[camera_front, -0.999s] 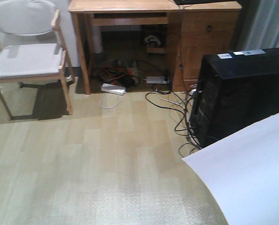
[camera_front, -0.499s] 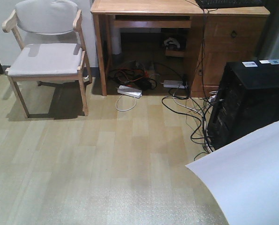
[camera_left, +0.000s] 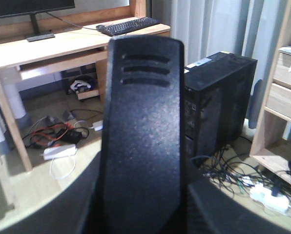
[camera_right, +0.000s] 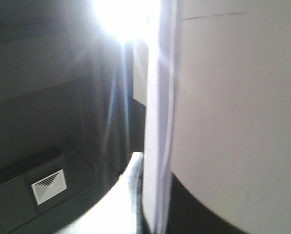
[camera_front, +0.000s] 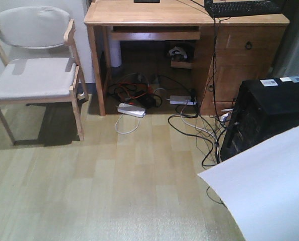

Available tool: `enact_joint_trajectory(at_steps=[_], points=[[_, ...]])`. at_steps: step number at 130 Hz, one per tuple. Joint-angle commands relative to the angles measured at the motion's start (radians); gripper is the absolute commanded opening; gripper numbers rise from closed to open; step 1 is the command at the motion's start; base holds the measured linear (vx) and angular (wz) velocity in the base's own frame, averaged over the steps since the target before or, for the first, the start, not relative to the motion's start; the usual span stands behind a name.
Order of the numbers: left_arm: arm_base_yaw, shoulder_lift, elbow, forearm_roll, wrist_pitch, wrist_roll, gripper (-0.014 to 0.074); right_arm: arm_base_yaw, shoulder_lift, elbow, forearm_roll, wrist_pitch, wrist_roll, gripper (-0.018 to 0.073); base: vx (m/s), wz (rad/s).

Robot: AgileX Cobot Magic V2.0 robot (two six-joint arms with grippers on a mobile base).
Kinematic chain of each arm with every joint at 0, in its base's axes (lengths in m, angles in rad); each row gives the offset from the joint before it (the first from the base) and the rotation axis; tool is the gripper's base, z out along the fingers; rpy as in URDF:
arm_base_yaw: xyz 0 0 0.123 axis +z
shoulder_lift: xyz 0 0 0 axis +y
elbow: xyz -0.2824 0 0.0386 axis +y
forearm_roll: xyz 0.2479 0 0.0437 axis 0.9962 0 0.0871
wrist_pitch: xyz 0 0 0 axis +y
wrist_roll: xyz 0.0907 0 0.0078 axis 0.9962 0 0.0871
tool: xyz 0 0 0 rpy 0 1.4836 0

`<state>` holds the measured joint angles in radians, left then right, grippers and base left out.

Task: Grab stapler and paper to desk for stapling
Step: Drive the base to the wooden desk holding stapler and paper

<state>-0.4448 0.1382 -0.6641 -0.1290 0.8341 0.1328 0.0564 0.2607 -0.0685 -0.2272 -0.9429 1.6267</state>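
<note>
Floor (camera_front: 89, 191): pale wood-look planks with a slight sheen. Far side: light-wood worktop (camera_front: 139, 12) with a darker drawer pedestal (camera_front: 240, 55) at its right end and a black keyboard (camera_front: 242, 7) on top. Beneath it, tangled cables (camera_front: 139, 93) and a white power strip (camera_front: 131, 110). Wooden-framed chair (camera_front: 34, 75) with a grey seat stands just left, against a pale wall (camera_front: 79, 12). Black PC tower (camera_front: 272, 108) on the floor at right. Left wrist view: pale curtains (camera_left: 209, 29), and a wooden shelf unit (camera_left: 282, 97) at far right.
</note>
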Motion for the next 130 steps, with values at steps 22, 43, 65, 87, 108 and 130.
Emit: enact_joint_trajectory(at_steps=[22, 43, 65, 87, 108, 130], points=[[-0.004, 0.015, -0.029, -0.014, -0.115, 0.001, -0.0006, -0.008, 0.009, -0.027, -0.001, -0.044, -0.009, -0.0007, 0.43, -0.10], [-0.004, 0.015, -0.029, -0.014, -0.115, 0.001, -0.0006, -0.008, 0.009, -0.027, -0.001, -0.044, -0.009, -0.0007, 0.48, 0.00], [-0.004, 0.015, -0.029, -0.014, -0.115, 0.001, -0.0006, -0.008, 0.009, -0.027, -0.001, -0.044, -0.009, -0.0007, 0.51, 0.04], [-0.004, 0.015, -0.029, -0.014, -0.115, 0.001, -0.0006, -0.008, 0.009, -0.027, -0.001, -0.045, -0.009, -0.0007, 0.52, 0.03], [-0.004, 0.015, -0.029, -0.014, -0.115, 0.001, -0.0006, -0.008, 0.009, -0.027, -0.001, -0.044, -0.009, -0.0007, 0.52, 0.03], [-0.004, 0.015, -0.029, -0.014, -0.115, 0.001, -0.0006, -0.008, 0.009, -0.027, -0.001, -0.044, -0.009, -0.0007, 0.52, 0.02]])
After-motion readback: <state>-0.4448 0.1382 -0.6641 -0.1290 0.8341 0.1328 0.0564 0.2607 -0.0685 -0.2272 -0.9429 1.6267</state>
